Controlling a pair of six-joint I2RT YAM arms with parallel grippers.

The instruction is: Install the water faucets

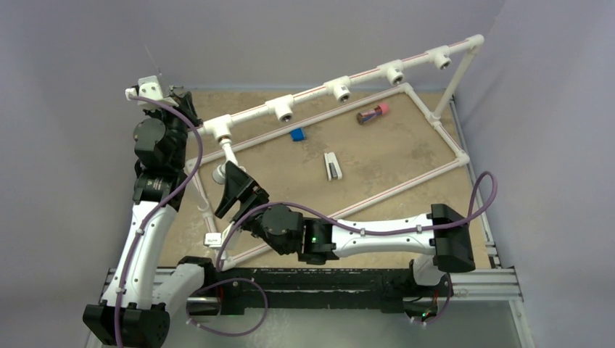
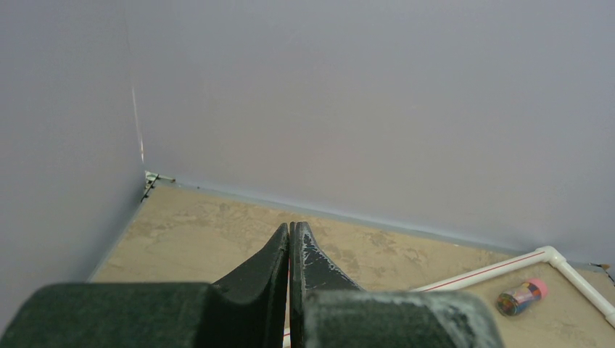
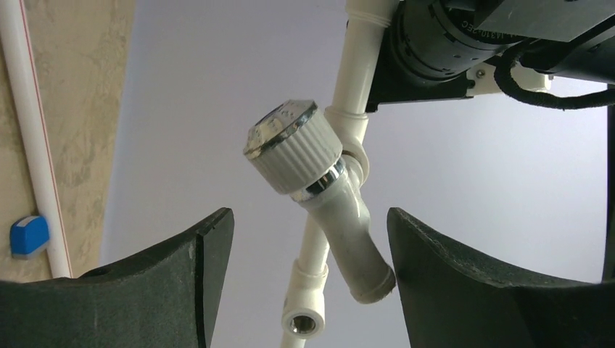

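Note:
A white water faucet (image 1: 225,161) hangs from the leftmost T fitting (image 1: 217,129) of the raised white pipe. In the right wrist view its ribbed round knob (image 3: 294,145) and spout (image 3: 355,250) lie between my fingers. My right gripper (image 1: 227,190) (image 3: 308,215) is open around the faucet; the spout end is close to the right finger (image 3: 464,268), and I cannot see a grip. My left gripper (image 1: 184,106) (image 2: 290,227) is shut and empty, up at the far left near the wall, behind the pipe's left end.
Several empty T fittings (image 1: 283,109) (image 1: 339,90) (image 1: 394,72) line the raised pipe. Inside the floor pipe frame (image 1: 435,123) lie a blue piece (image 1: 296,134), a flat white-and-black piece (image 1: 331,166) and a brown-and-pink cylinder (image 1: 373,113) (image 2: 521,297). Walls stand close at the left and back.

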